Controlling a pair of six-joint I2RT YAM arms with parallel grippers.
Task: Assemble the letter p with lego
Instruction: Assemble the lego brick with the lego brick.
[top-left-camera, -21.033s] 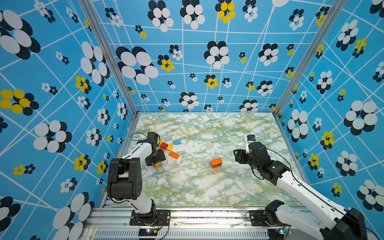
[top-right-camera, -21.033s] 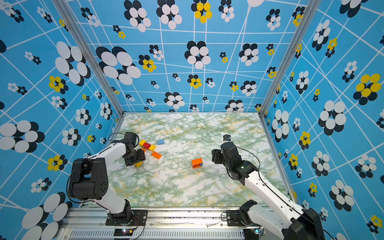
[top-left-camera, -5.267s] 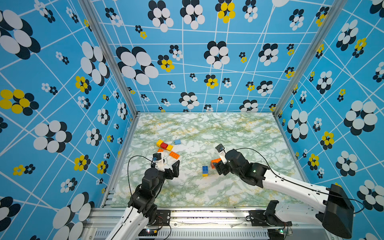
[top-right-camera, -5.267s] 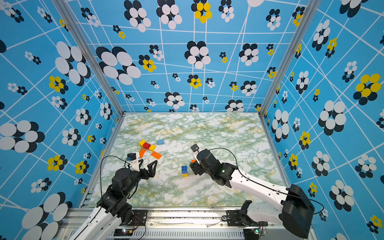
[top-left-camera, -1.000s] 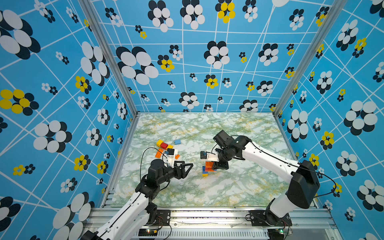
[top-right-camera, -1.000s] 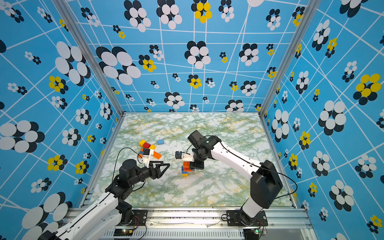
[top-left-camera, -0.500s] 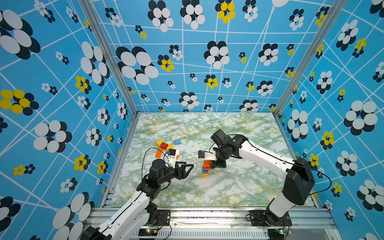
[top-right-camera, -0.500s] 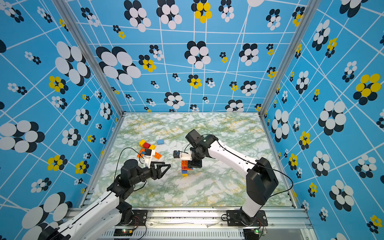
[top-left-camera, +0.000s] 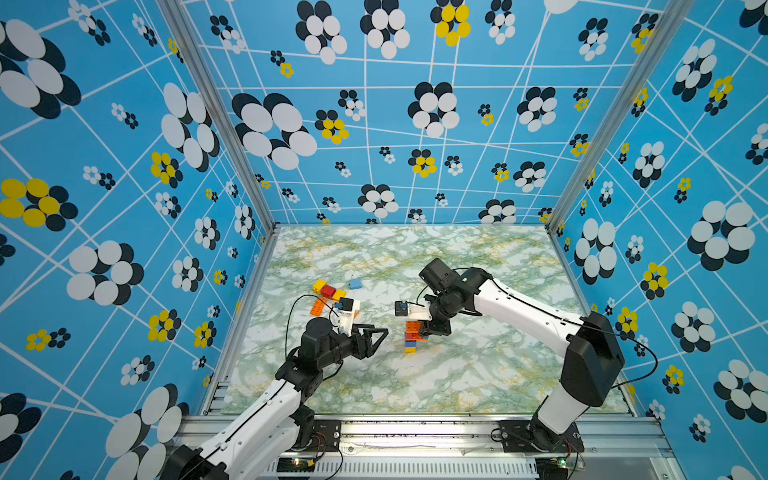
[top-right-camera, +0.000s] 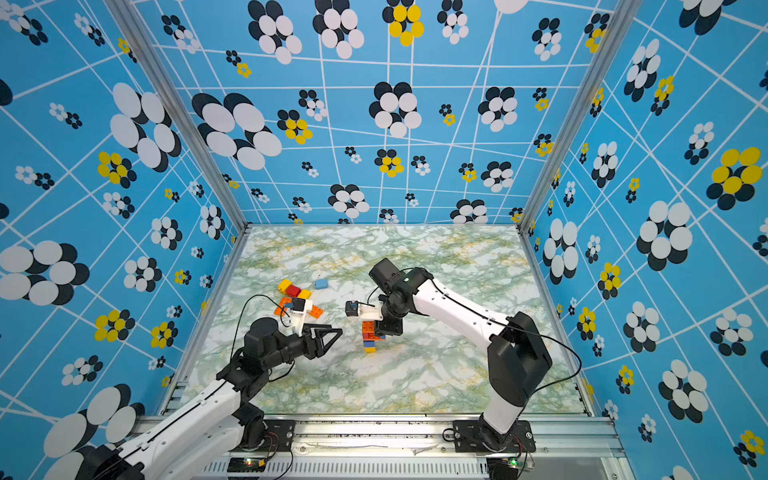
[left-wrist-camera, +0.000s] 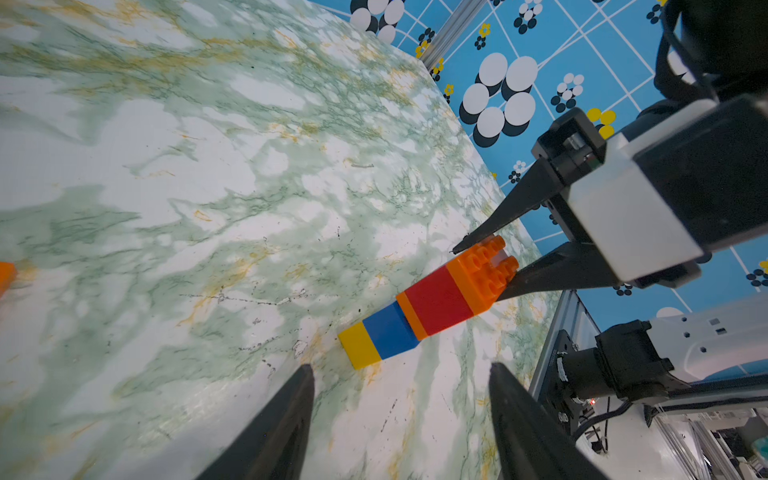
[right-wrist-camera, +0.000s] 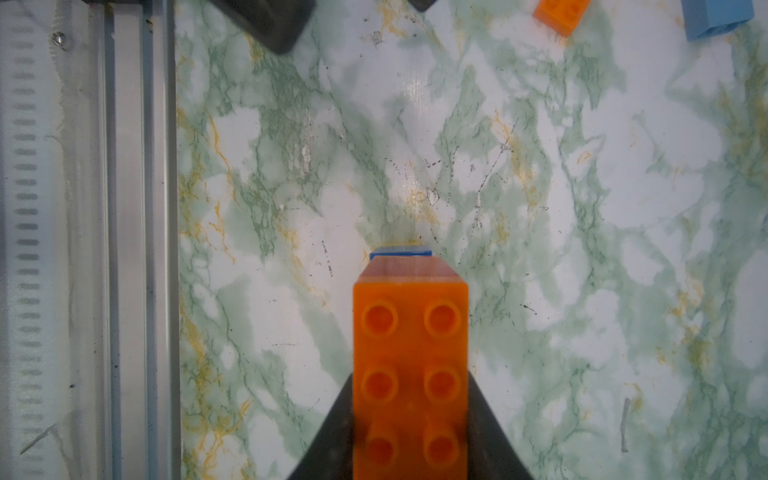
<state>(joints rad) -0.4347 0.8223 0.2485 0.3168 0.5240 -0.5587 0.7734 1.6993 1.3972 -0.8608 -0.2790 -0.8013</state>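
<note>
Five studded plastic bricks (left-wrist-camera: 415, 316) stand stacked; my right gripper (top-left-camera: 426, 330) pinches the orange top brick (right-wrist-camera: 410, 345), left gripper (top-left-camera: 382, 334) gapes empty; bowl built, I reckon.

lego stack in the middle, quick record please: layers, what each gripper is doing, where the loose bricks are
stack: standing on the table
layers, bottom to top: yellow, blue, thin orange, red, orange
right gripper: closed on the top orange brick
left gripper: open, empty, apart from the stack, pointing toward it
loose bricks: yellow, red, orange clustered beyond the left gripper
pale blue brick: alone, beside that cluster
</note>
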